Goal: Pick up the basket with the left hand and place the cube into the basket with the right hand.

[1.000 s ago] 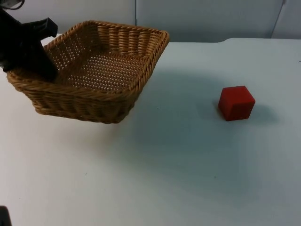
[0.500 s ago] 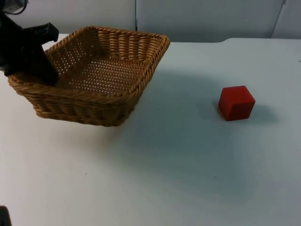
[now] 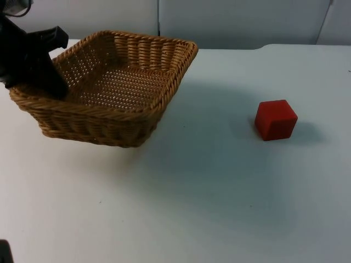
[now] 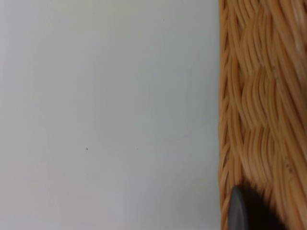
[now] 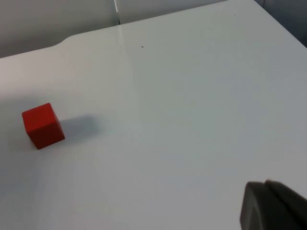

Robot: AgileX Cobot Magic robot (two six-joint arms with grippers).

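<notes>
A square wicker basket (image 3: 118, 82) is held up above the back left of the table in the top view. My left gripper (image 3: 50, 83) is shut on its left rim, one finger inside the basket. The left wrist view shows the woven basket wall (image 4: 259, 96) right against my black fingertip (image 4: 239, 211). The red cube (image 3: 276, 119) rests on the table to the right, well apart from the basket. The same cube (image 5: 43, 125) lies far from my right gripper (image 5: 271, 208) in the right wrist view, where that arm waits above the table.
The white table top (image 3: 197, 192) stretches open between basket and cube and toward the front. The grey partition wall (image 3: 236, 22) closes off the back. A small dark object (image 3: 4, 252) sits at the front left corner.
The basket's far rim has dropped, so the basket sits flatter than a second ago. Over the last half second it has hardly moved. The cube has stayed put.
</notes>
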